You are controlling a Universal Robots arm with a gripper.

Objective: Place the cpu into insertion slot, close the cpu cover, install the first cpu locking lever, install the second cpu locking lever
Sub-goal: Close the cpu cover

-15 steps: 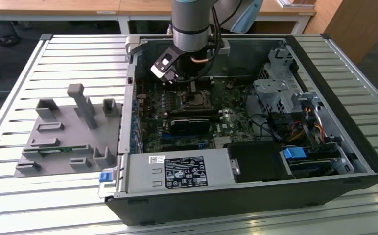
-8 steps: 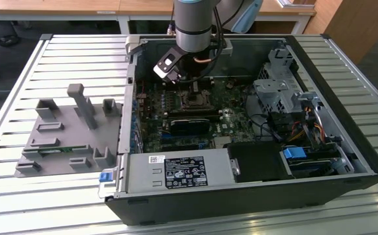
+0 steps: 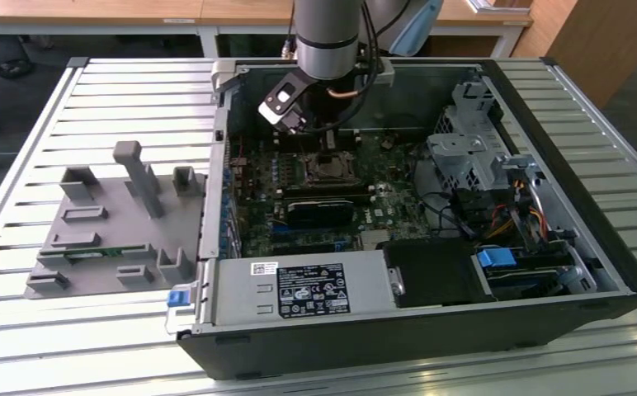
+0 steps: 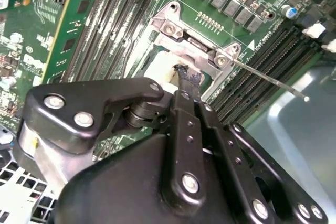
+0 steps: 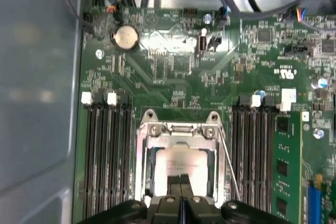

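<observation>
Over the insertion slot (image 3: 327,171) my gripper (image 5: 181,181) sits clenched, empty, tips at the cpu (image 5: 176,161). I judge a sideways nudge could skew the cpu cover (image 5: 178,129).

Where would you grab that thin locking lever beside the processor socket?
Probably near the free tip of the locking lever, from above, pinching across it: it's a thin rod, hinged at its other end, and the tip seems to stand clear of the motherboard.

Grey jig (image 3: 98,247); PSU (image 3: 296,290); coin cell (image 5: 126,36)
</observation>
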